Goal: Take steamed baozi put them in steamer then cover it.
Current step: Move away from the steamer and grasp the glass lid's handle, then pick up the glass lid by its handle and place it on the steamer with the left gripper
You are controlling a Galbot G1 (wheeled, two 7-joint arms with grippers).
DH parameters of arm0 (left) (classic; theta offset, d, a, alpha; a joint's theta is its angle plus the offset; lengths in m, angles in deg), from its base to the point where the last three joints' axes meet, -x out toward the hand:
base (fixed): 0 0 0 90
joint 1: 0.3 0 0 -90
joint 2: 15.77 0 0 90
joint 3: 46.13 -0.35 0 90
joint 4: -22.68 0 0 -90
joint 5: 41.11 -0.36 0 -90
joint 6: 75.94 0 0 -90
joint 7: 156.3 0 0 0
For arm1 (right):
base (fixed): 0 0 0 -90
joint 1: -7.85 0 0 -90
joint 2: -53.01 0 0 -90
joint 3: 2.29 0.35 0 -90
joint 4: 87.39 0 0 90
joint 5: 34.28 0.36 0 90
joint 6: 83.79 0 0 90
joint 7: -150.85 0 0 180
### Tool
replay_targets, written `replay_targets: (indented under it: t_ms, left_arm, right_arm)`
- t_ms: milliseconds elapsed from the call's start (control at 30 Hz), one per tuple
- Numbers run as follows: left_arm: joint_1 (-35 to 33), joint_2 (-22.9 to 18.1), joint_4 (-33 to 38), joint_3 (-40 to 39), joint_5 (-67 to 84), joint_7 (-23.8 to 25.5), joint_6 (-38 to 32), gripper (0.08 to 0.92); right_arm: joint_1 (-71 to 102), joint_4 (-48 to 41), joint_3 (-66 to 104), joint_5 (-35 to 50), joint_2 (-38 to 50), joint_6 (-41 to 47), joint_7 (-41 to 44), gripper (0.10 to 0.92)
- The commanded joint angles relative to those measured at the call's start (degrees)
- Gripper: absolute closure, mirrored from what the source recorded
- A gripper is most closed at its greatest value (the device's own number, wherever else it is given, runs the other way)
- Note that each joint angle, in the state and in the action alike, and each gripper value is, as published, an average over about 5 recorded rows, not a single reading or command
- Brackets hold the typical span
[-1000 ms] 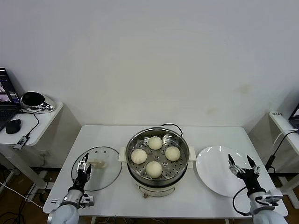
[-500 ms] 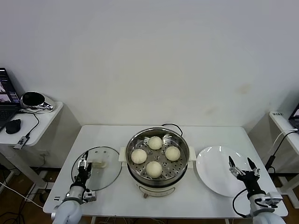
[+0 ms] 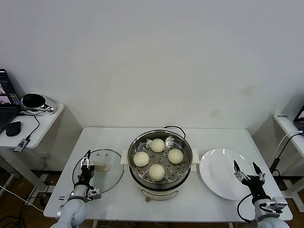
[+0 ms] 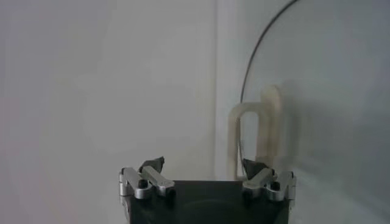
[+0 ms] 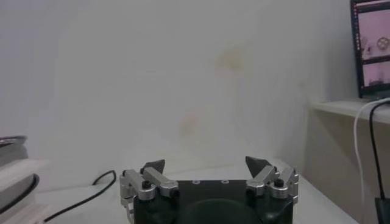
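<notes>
Four steamed baozi (image 3: 156, 158) already in steamer (image 3: 160, 161). Cover (image 3: 98, 171) flat on surface, left of steamer, not yet placed. Left tool (image 3: 85, 165) open over cover; right tool (image 3: 246, 173) open, idle, right of steamer.

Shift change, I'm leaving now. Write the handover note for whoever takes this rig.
Left gripper: open, empty, over the cover, just left of its handle.
Right gripper: open, empty, above the near right rim of the white plate.
Four baozi sit on the tray inside the steamer at table centre.
Cover lies flat on the table, left of the steamer.
Done: loading the baozi.
Left: grasp the cover's handle and set it on the steamer.
</notes>
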Motion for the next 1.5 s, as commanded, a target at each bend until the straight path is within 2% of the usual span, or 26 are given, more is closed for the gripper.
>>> replay_targets:
  t_ms: [33, 367, 467, 1133, 1233, 1300, 1500]
  left_arm:
    - [1.66, -0.94, -2.67, -0.27, 0.62, -0.48, 0.57, 0.177]
    - [2.71, -1.75, -5.79, 0.15, 2.35, -1.77, 0.17, 0.177]
    - [2.69, -1.79, -5.72, 0.27, 2.25, -1.64, -0.2, 0.211]
    - [1.82, -0.24, -3.34, 0.21, 1.06, 0.74, -1.34, 0.783]
    - [0.14, -0.37, 0.26, 0.99, 0.49, 3.17, 1.65, 0.845]
    - [-1.55, -0.89, 4.46, 1.9, 0.34, 5.17, 5.11, 0.857]
    - [-6.76, -4.81, 20.77, 3.66, -1.04, 8.84, 22.11, 0.858]
  right_arm:
    - [0.04, -0.21, 0.0, -0.15, -0.01, -0.11, 0.09, 0.203]
    - [0.27, -0.32, -0.08, -0.15, -0.1, -0.43, 0.25, 0.203]
    - [0.22, -0.24, -0.06, -0.07, -0.21, -0.49, 0.23, 0.203]
    - [1.08, 2.77, 0.84, 0.04, -0.9, -0.34, 0.15, 0.203]
    - [1.52, 3.83, 1.12, 0.4, -0.76, -0.16, 0.11, 0.203]
    - [1.62, 4.9, 1.47, 0.53, -0.83, 0.01, 0.04, 0.203]
    - [1.34, 8.69, 1.22, 0.28, -1.8, 2.06, -1.16, 0.203]
